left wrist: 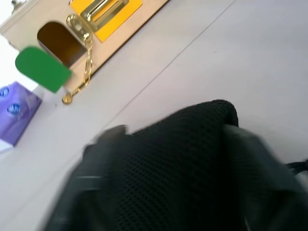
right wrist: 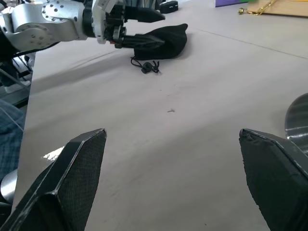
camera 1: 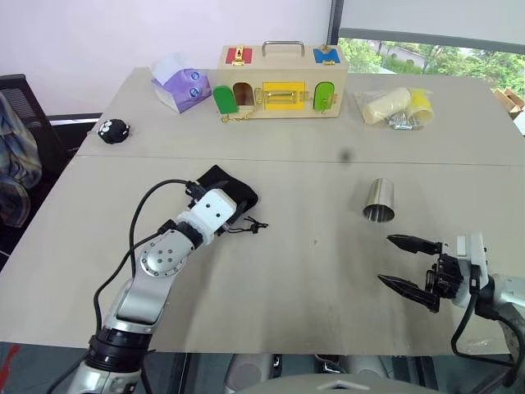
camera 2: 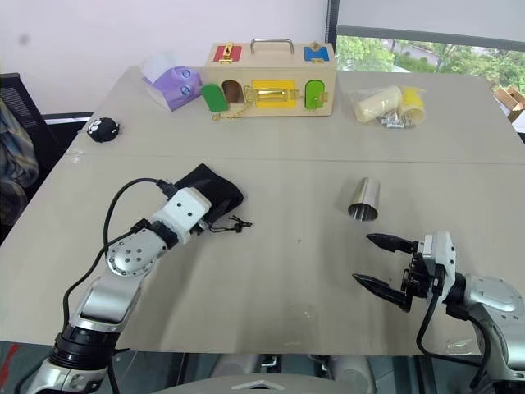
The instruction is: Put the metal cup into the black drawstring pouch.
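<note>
My left fingers [right wrist: 139, 26] straddled the soft black drawstring pouch [camera 1: 234, 190]; my right fingers [camera 1: 410, 271] gaped apart, the shiny tapered metal cup [camera 1: 379, 200] beside them on the smooth beige table [camera 1: 312, 271].

This is looking like an office or lab room set up for testing. Two plain beige tables [camera 1: 459, 139] are standing pushed together beside a window [camera 1: 426, 49], carrying a wooden latch-and-lock practice box [camera 1: 279, 82] against a bare pale wall [camera 1: 98, 33].
</note>
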`<action>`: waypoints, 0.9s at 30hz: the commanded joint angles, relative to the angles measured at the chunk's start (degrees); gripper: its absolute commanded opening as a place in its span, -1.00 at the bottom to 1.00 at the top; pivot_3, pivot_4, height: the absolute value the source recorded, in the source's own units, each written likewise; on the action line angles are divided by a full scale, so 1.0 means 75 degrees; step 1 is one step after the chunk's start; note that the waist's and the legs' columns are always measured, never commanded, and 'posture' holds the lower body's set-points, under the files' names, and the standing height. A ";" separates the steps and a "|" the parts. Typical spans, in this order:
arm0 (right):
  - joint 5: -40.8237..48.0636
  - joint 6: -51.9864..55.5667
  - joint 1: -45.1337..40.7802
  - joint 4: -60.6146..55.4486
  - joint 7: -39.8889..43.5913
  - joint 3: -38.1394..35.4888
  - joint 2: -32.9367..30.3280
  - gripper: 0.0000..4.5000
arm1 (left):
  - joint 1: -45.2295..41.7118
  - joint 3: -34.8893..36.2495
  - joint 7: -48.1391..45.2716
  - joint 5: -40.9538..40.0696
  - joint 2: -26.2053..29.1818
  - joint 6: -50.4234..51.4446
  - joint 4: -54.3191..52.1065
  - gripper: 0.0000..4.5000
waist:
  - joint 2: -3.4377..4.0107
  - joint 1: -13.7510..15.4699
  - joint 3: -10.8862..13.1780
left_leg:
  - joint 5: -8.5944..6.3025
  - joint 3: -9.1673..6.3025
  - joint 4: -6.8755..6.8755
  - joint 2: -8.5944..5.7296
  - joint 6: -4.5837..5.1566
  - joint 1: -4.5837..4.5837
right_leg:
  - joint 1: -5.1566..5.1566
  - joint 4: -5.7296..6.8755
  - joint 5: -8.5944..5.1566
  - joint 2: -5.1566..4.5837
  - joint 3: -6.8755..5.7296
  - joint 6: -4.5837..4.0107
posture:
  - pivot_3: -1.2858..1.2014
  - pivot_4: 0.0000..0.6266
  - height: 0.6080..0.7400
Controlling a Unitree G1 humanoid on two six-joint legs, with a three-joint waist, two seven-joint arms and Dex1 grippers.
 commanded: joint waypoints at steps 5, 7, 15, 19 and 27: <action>0.0093 -0.0097 -0.0016 -0.0118 -0.0010 -0.0119 -0.0024 1.00 | 0.1125 -0.0244 0.0375 0.0342 -0.0605 0.0637 -0.2020 0.39 | 0.0001 0.0001 -0.0001 | 0.0000 -0.0001 0.0000 0.0000 0.0000 0.0002 | 0.0001 0.0004 0.0000 0.0000 -0.0001 0.0000 | 0.03 -0.52 1.00; 0.0140 -0.0074 -0.0003 -0.0140 0.0049 -0.0107 -0.0043 1.00 | 0.1374 -0.0544 0.0627 0.1042 -0.0571 0.0494 -0.1969 0.39 | 0.0002 0.0012 -0.0001 | 0.0000 -0.0001 -0.0001 0.0000 0.0000 0.0007 | 0.0001 0.0011 -0.0001 0.0000 -0.0002 -0.0001 | 0.03 -0.52 1.00; 0.0207 0.0035 -0.0065 -0.0218 0.0067 -0.0051 -0.0059 1.00 | 0.1292 -0.0460 0.2357 0.2366 -0.1552 0.0397 -0.1299 0.39 | -0.0001 0.0021 -0.0003 | -0.0018 0.0000 0.0002 0.0000 0.0033 0.0006 | 0.0001 0.0009 0.0000 0.0001 0.0000 0.0000 | 0.03 -0.52 1.00; 0.0184 0.0002 -0.0067 -0.0200 0.0049 -0.0046 -0.0032 1.00 | 0.1291 -0.0279 0.2681 0.2520 -0.1585 0.0037 -0.0871 0.39 | -0.0002 0.0012 -0.0002 | -0.0017 0.0000 0.0001 0.0000 0.0032 0.0006 | 0.0001 0.0012 0.0000 0.0002 -0.0003 0.0000 | 0.03 -0.52 1.00; 0.0160 -0.0070 -0.0046 -0.0181 -0.0014 -0.0072 0.0018 1.00 | 0.1508 -0.0100 0.2707 0.2525 -0.1422 -0.0614 -0.0292 0.39 | -0.0002 0.0020 -0.0002 | -0.0019 0.0000 0.0000 0.0000 0.0033 0.0004 | 0.0000 0.0009 0.0000 0.0000 -0.0003 0.0000 | 0.03 -0.52 1.00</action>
